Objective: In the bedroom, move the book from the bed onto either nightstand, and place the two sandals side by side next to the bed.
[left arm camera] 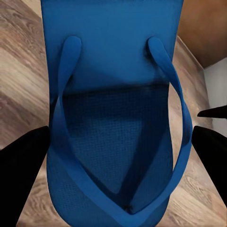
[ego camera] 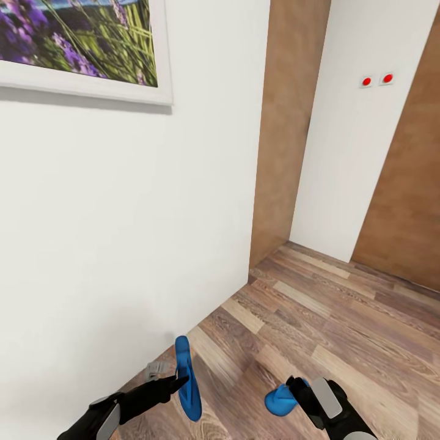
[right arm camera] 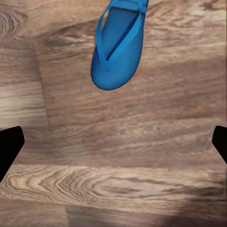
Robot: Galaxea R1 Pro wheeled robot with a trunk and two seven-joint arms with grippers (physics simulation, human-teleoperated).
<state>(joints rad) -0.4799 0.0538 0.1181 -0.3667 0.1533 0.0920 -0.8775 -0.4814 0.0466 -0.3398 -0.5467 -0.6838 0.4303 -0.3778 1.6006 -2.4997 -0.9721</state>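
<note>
Jaws first: the left gripper (ego camera: 177, 384), at the lower left of the head view, is clamped on one blue sandal (ego camera: 188, 379), which stands on edge, lifted off the wood-plank floor (ego camera: 342, 330), long axis pointing up the frame. In the left wrist view that same sandal (left arm camera: 116, 137) sits strap-side toward the camera, with a black finger (left arm camera: 21, 175) on either side of it.

Moving right, a white wall (ego camera: 122, 214) takes up most of the left half of the head view, with a framed lavender picture (ego camera: 79, 43) at the upper left. Past the wall's corner there's a brown panel (ego camera: 287, 122), then another white wall section with two red dots (ego camera: 377, 79) near the upper right.

Lower right of the head view, the right gripper (ego camera: 299, 394) is just beside the second sandal (ego camera: 282, 400); can't tell from here if they touch. In the right wrist view its fingertips (right arm camera: 9, 146) are spread wide at the frame's edges with nothing between them, and that sandal (right arm camera: 117, 52) lies flat on the floor, strap up, well ahead of them at the top middle.
</note>
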